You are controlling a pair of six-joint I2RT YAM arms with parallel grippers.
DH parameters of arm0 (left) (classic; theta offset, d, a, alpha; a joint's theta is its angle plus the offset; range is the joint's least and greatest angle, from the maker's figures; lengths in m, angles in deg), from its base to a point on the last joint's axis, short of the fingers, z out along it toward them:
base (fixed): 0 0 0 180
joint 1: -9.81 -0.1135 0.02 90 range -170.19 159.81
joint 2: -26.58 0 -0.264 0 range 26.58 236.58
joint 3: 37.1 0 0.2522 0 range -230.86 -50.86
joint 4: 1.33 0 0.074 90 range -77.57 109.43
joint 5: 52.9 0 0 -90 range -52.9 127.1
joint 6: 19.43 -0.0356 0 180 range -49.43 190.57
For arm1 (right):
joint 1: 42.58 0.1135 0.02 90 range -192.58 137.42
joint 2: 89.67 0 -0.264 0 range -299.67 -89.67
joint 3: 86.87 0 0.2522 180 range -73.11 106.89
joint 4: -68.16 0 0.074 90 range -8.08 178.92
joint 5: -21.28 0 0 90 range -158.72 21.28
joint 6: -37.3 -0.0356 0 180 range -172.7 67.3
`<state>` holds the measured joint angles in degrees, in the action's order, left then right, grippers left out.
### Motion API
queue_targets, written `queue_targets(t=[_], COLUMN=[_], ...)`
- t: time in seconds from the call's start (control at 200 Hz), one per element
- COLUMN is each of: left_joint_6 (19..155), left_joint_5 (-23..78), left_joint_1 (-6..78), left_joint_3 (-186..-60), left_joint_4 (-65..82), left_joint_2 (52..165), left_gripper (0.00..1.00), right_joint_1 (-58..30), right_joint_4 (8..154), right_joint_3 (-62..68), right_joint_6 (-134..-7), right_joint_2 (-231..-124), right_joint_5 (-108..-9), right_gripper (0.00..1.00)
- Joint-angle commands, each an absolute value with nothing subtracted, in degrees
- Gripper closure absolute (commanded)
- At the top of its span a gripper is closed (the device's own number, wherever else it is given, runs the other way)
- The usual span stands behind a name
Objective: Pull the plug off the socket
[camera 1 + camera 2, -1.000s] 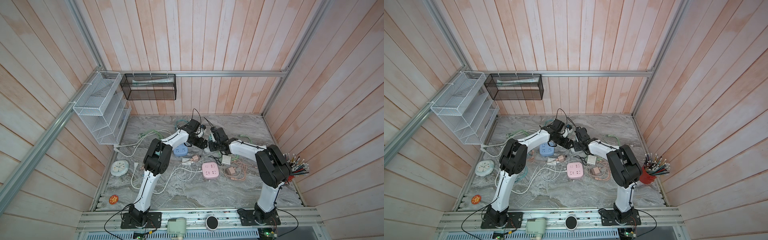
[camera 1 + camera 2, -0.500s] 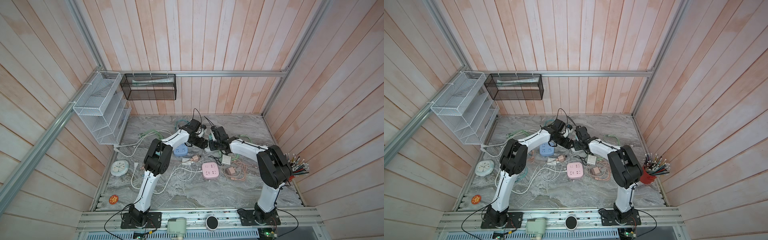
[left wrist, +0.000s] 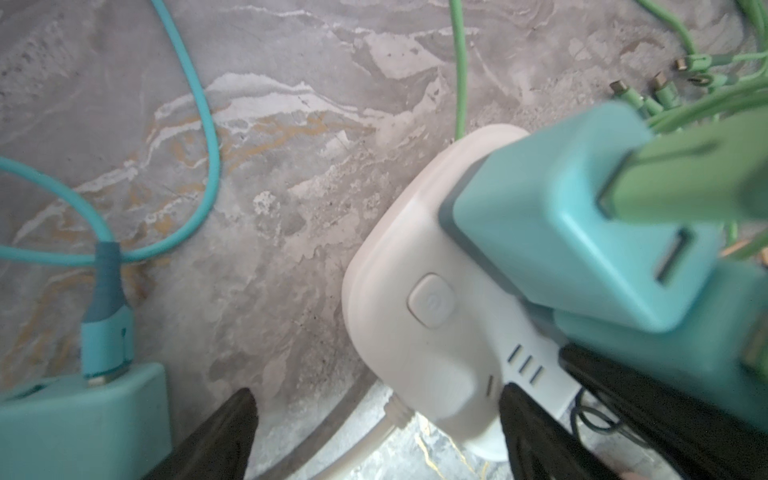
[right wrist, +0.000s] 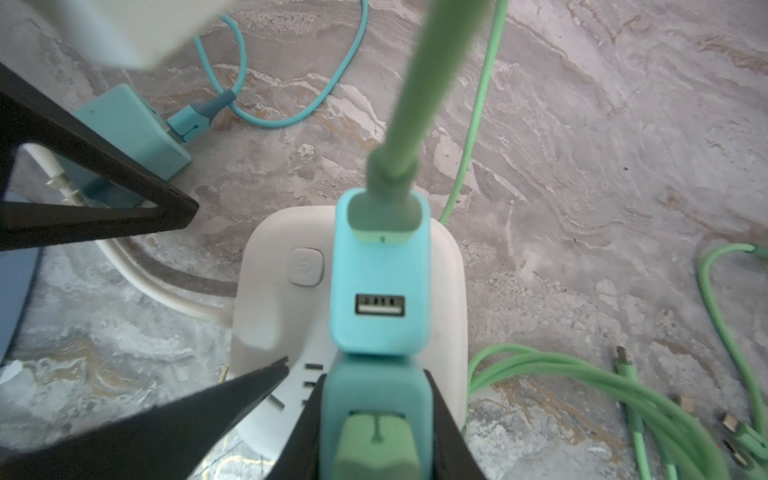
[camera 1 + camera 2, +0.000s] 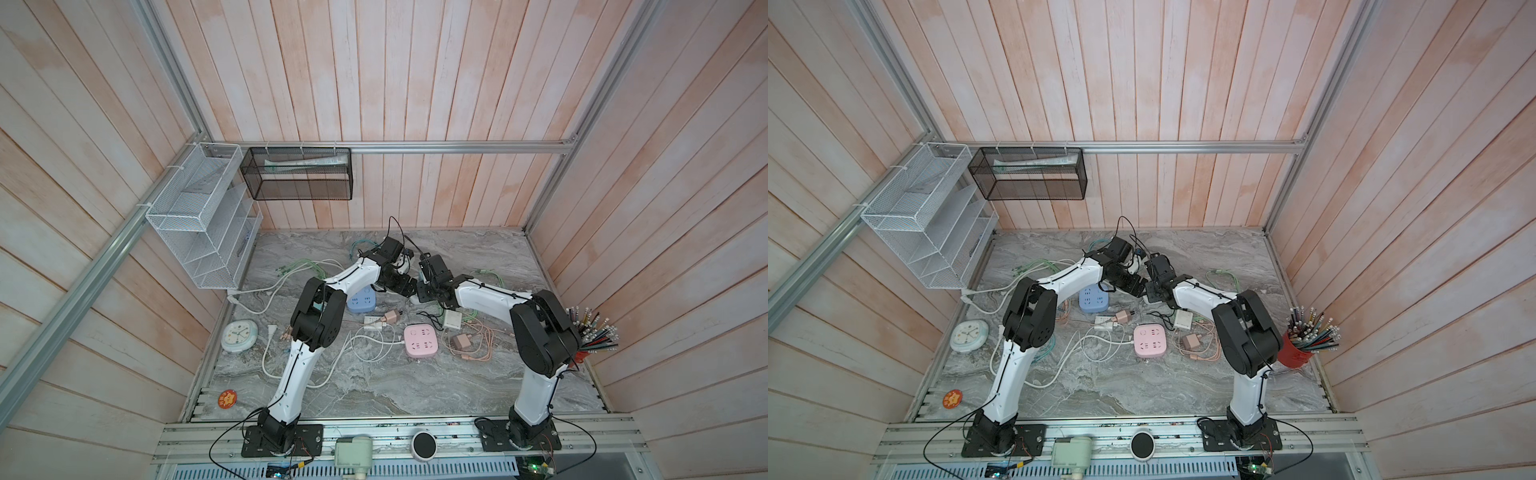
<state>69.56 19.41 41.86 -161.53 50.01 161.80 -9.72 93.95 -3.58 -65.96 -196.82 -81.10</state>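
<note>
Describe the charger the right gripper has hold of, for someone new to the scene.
Toward the back of the marble tabletop sits a white power strip carrying two teal chargers, both trailing green cables. The target teal charger is the one pinched in the right gripper; its neighbour stands ungripped.

The socket is parked on the surface a bit behind the middle, pretty much mid-width. Two plugs are seated on top of it, side by side and touching. The held plug is flanked by the fingers of the right tool, and the free plug is found just past it. A loose adapter is seen lying near the socket, not touching. To the socket's left, a power strip is tucked partly under the left arm. A second strip is set in front of the socket. A clock is placed at the left edge, a pencil cup at the right.
</note>
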Motion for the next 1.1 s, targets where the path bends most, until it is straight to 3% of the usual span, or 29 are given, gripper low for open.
queue_targets(t=[0.0, 0.16, 0.65, 0.86, 1.095], left_joint_6=[68.99, 69.08, 69.00, 68.33, 68.22], left_joint_5=[25.49, 26.20, 27.01, 27.77, 28.03], left_joint_1=[42.24, 42.24, 42.42, 42.48, 42.45], left_joint_3=[-160.16, -159.89, -160.57, -159.36, -158.53], left_joint_4=[54.71, 54.64, 55.36, 54.75, 53.48], left_joint_2=[167.08, 166.95, 167.89, 166.87, 165.20], left_gripper=[0.07, 0.07, 0.07, 0.07, 0.07], right_joint_1=[-8.63, -10.59, -11.02, -12.16, -17.64], right_joint_4=[91.67, 87.46, 91.31, 88.32, 85.87], right_joint_3=[-2.90, -5.25, -4.42, -9.75, -16.37], right_joint_6=[-66.20, -68.01, -66.36, -67.57, -69.34], right_joint_2=[-195.95, -192.41, -193.30, -188.34, -184.04], right_joint_5=[-79.65, -72.80, -74.74, -75.36, -67.12], right_gripper=[1.00, 1.00, 1.00, 1.00, 1.00])
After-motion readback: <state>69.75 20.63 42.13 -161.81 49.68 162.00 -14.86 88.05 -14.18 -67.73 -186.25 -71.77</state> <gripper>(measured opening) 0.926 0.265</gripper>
